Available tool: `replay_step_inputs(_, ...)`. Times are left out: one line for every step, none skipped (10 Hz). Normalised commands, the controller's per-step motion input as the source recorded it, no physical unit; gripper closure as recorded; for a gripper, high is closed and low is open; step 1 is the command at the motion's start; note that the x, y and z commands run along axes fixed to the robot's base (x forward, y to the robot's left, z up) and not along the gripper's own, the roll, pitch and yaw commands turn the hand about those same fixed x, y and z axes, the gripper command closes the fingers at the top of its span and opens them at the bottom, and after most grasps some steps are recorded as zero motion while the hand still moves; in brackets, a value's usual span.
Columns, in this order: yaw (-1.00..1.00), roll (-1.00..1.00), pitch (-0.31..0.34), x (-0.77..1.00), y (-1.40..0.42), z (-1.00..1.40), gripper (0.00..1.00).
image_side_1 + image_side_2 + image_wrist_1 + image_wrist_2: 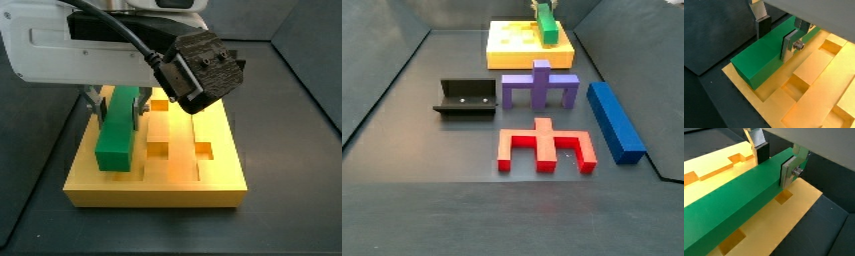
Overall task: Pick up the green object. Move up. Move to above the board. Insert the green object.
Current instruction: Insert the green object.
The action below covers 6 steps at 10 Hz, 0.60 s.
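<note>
Gripper: the two-finger gripper (775,36) is above the yellow board, its flat silver fingers (788,172) with dark pads pressed on the two long sides of the green bar; in both wrist views the jaws are clamped on it.
Green object: the long, flat, smooth bright green rectangular bar (737,203) sits between the fingers, low over the board's left side in a side view (120,128); whether it touches the board cannot be told.
Board: the large yellow-orange rectangular slab (221,170) with square holes and lengthwise grooves lies at the far end of the dark floor (422,120) in a side view (513,45).
Fixture: the dark L-shaped bracket (465,98) stands on the left, nearer than the board.
Purple block: a purple pronged piece (541,87) stands just right of the fixture.
Blue bar: a long blue bar (616,120) lies on the right.
Red block: a red pronged piece (545,146) lies nearest, in front of the purple block.
</note>
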Motion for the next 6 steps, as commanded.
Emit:
replay_step_inputs(0.0,0.2,0.0,0.19,0.0,-0.22,1.0)
replay_step_inputs(0.0,0.19,0.0,0.11,0.0,-0.26,1.0)
replay_step_inputs(0.0,0.14,0.0,0.0,-0.05,-0.27,1.0)
replay_step_inputs(0.0,0.13,0.0,0.0,-0.1,-0.25,1.0)
replay_step_inputs(0.0,0.12,-0.007,0.0,-0.14,-0.27,1.0)
replay_step_inputs(0.0,0.1,-0.02,0.0,-0.18,-0.28,1.0)
